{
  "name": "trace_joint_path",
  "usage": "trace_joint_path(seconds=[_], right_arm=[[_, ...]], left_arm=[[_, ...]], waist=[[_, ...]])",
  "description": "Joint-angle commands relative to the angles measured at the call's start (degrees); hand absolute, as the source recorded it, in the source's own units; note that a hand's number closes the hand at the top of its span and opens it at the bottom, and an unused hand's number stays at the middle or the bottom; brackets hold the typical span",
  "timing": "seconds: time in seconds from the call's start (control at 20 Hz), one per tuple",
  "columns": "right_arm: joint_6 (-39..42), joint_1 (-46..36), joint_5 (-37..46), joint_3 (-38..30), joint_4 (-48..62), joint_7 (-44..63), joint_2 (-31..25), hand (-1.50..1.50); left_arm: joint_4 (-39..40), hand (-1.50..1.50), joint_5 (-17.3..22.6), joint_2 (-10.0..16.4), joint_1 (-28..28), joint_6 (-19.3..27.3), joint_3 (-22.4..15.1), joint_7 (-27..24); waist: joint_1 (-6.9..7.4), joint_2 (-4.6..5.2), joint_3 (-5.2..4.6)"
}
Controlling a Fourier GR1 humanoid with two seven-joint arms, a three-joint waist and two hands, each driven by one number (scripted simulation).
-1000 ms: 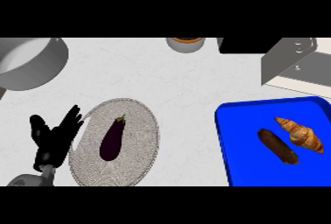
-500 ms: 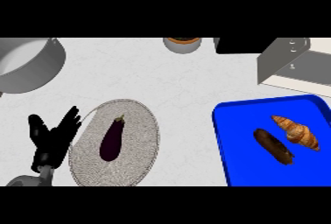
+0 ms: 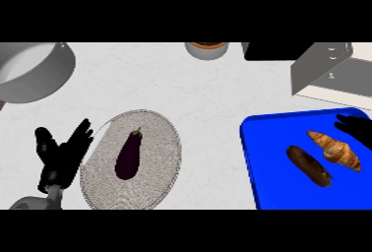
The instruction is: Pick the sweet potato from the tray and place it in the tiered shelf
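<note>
Nearest, the left hand (image 3: 62, 156) rests open at the lower left, fingers spread and pointing up, just beside a round woven grey plate (image 3: 163, 133) bearing a dark purple eggplant (image 3: 129, 156). Rightwards, a dark brown elongated sweet potato (image 3: 309, 166) lies in the flat blue tray (image 3: 272, 162), next to a golden croissant (image 3: 335, 150). The right hand (image 3: 356, 129) shows only partly at the tray's far right corner; whether it is open or closed cannot be told. Farther back stand the grey tiered shelf (image 3: 320, 74), a grey metal pot (image 3: 33, 69) and a small round jar (image 3: 207, 50).

The left robot hand (image 3: 62, 158) and right robot hand (image 3: 356, 130) are black (forearm (image 3: 27, 203) grey).
</note>
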Motion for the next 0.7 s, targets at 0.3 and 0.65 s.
trace_joint_path(seconds=[0.3,0.65], right_arm=[[0.64,-1.65,19.75,13.40,-4.47,19.25,10.40,-1.50],[0.29,-1.84,29.99,15.70,1.23,18.10,13.82,-1.50]], left_arm=[[1.84,0.00,-1.19,-0.39,-2.37,-3.24,2.57,0.94],[1.09,0.00,-3.29,-1.94,-2.80,-2.73,3.78,4.33]], waist=[[0.50,0.27,-0.03],[0.45,0.22,0.00]])
